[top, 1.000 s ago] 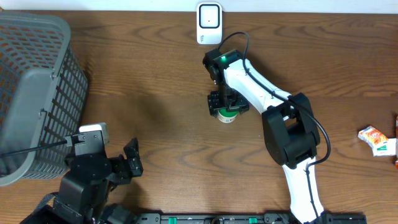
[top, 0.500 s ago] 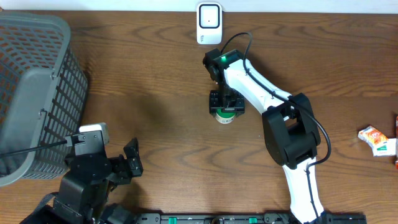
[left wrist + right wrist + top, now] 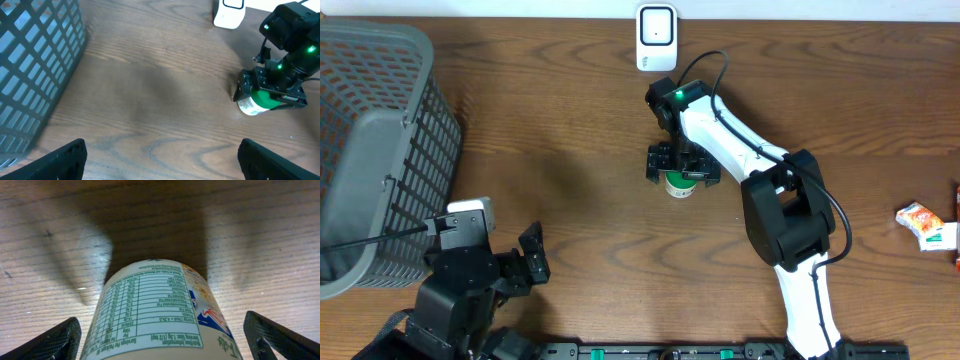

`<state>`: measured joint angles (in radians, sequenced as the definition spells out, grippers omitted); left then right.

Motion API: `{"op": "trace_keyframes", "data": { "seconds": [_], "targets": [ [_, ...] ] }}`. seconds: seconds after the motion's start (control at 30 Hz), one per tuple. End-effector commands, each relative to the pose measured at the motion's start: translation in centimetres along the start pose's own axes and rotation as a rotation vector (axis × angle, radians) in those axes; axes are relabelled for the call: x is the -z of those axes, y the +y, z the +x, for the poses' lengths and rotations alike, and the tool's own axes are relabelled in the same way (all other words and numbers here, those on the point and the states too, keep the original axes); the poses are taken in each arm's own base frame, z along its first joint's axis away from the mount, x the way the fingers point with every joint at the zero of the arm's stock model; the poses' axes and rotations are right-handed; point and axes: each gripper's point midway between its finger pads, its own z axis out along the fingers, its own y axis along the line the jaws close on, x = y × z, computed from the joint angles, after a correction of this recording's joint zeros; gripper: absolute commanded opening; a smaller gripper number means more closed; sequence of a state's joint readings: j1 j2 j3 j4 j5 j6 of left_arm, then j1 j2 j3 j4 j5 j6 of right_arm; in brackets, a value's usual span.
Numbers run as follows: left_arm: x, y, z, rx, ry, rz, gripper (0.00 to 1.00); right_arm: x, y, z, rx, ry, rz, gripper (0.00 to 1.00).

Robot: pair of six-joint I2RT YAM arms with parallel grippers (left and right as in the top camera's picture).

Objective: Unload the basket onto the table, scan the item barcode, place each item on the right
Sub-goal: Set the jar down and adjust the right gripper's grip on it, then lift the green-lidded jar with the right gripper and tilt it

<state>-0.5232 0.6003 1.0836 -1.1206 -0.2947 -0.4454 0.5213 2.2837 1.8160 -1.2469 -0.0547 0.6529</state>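
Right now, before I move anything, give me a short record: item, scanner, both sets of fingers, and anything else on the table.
item: can, green and white, mid-table, nutrition label facing the right wrist camera
scanner: white unit at the far edge, beyond the can
right gripper: open, fingers on either side of the can with a gap on each side
left gripper: open, nothing between the fingers, near the front left
basket: grey, far left
packet: right edge
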Motion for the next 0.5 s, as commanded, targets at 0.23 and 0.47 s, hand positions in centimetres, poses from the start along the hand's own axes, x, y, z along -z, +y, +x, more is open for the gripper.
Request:
{"op": "trace_keyframes", "data": {
  "seconds": [0.23,0.47],
  "targets": [
    [-0.5,0.4,0.4,0.0,0.012,-0.029,0.97,0.2,1.0,1.8,-0.132,0.016,0.009,0.94],
    [-0.6,0.4,0.4,-0.001,0.012,-0.029,0.97,1.6,2.0,1.5,-0.197,-0.051,-0.022,0.95]
  ]
}}
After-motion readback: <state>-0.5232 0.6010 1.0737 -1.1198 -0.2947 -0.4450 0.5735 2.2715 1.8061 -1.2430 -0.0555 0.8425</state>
